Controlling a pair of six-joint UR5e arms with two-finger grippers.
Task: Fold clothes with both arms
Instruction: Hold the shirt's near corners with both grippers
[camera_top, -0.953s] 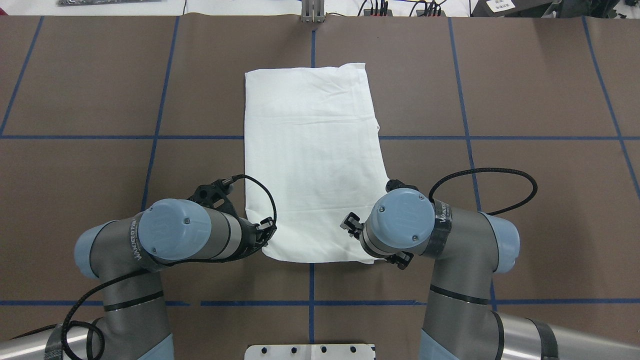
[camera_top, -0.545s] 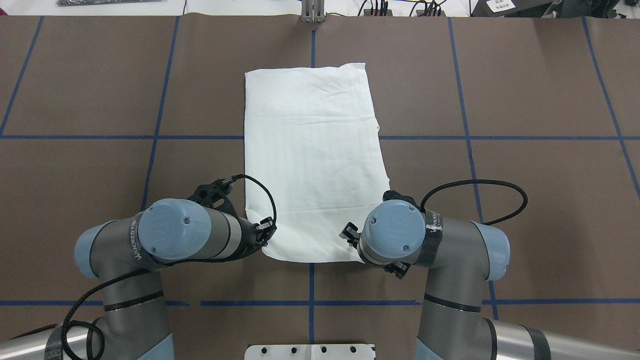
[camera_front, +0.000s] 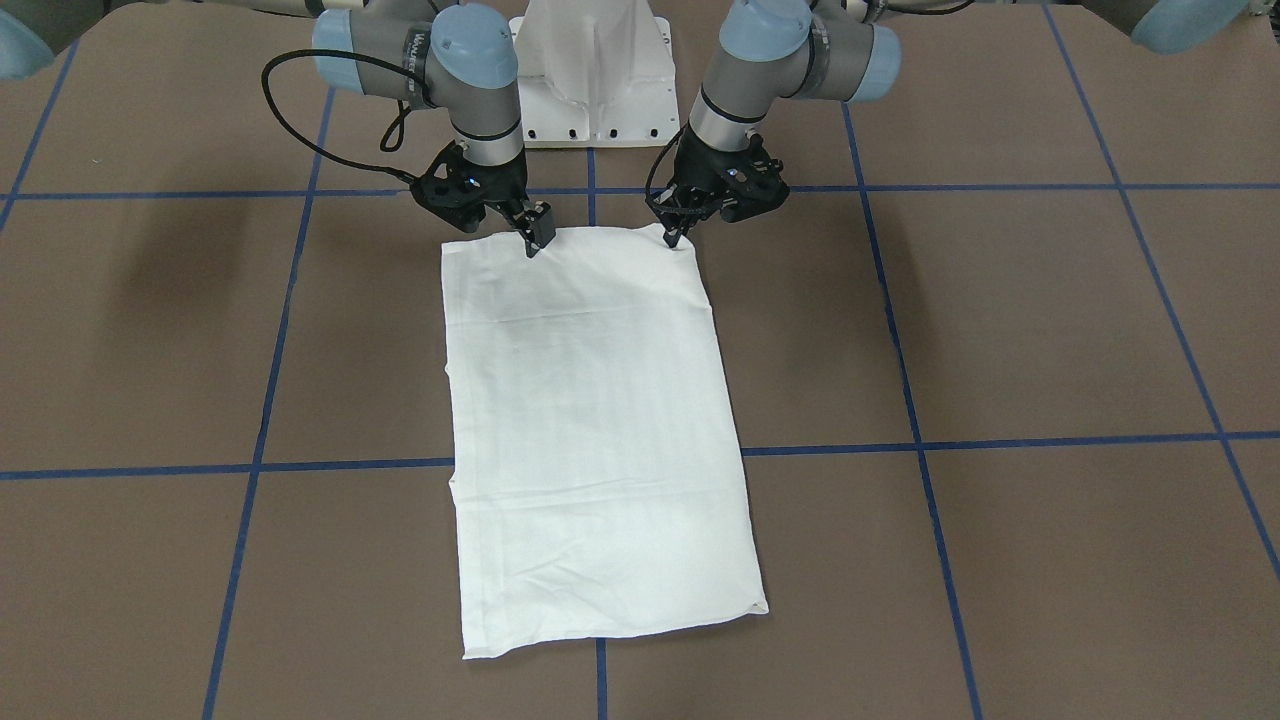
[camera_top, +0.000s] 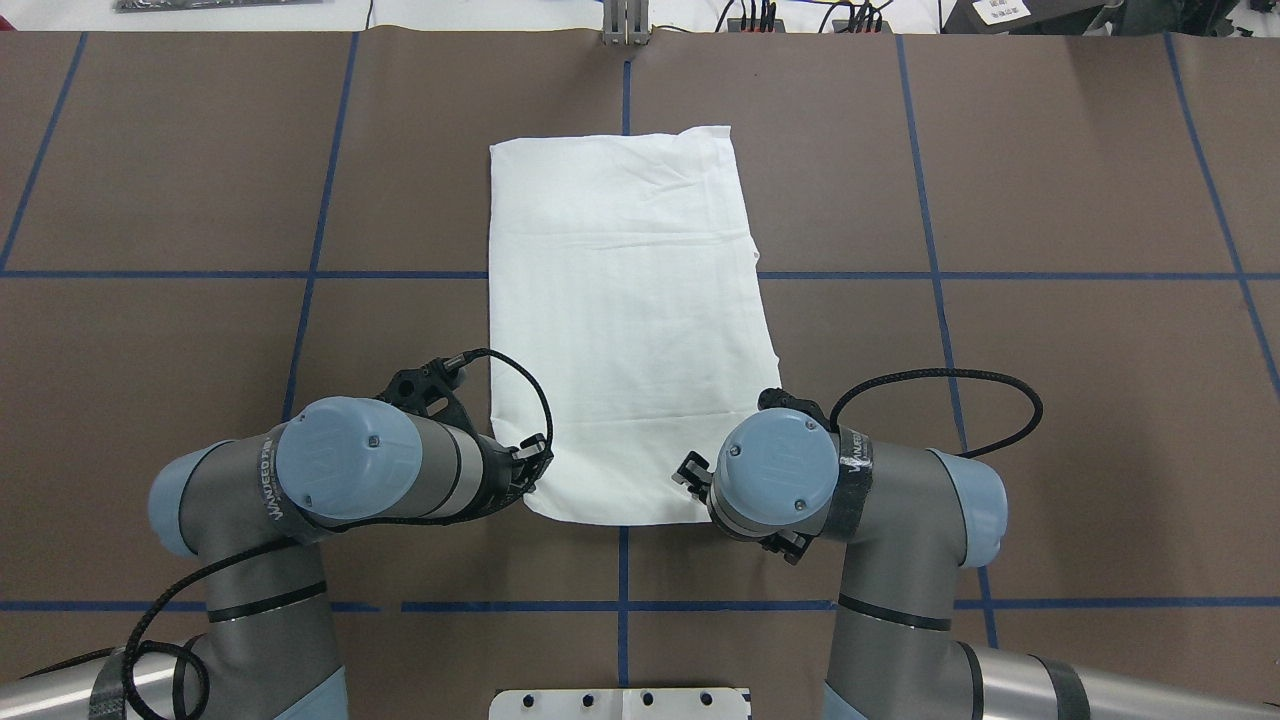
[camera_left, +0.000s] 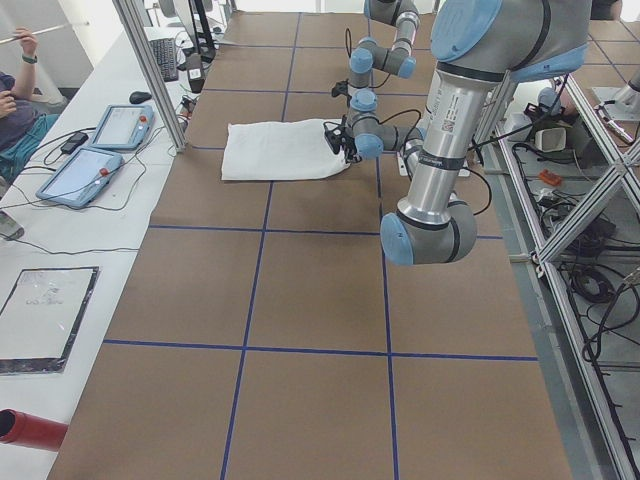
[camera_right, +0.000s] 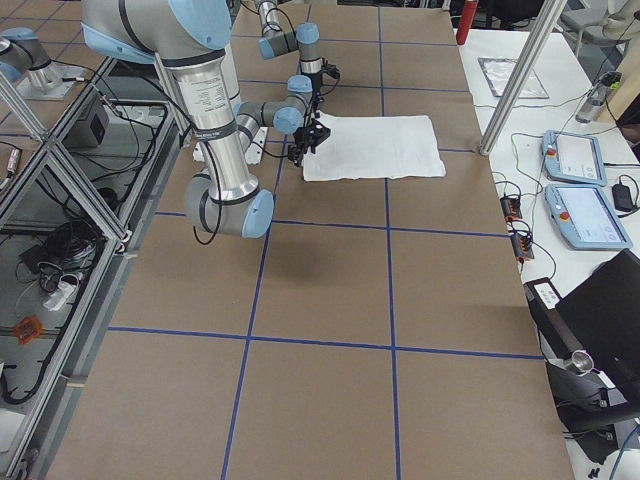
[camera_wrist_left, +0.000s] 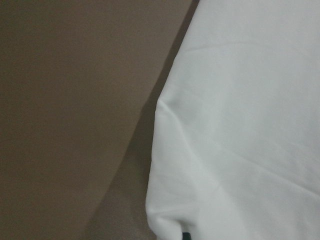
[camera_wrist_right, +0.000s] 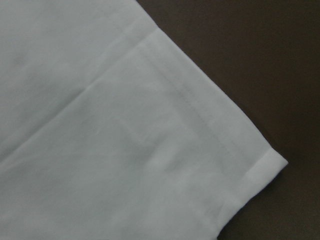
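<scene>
Both jaws sit at robot-side corners of T-shirt (camera_top: 620, 320), folded long, mostly flat on tabletop (camera_top: 1050, 180); left clenched, right open. Cloth light, limp, likely slippy: pinch all layers at those corners.

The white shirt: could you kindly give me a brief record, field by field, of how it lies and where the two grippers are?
Garment: white shirt, folded into a long rectangle
Support: lies mostly flat on the brown table
Print or collar: none showing
Left side: left gripper points down at the shirt's robot-side corner
Right side: right gripper points down on the same edge, inward from the other corner
Jaws: left closed on the shirt, right wide open
Lift: the corner at the left gripper looks slightly raised
</scene>
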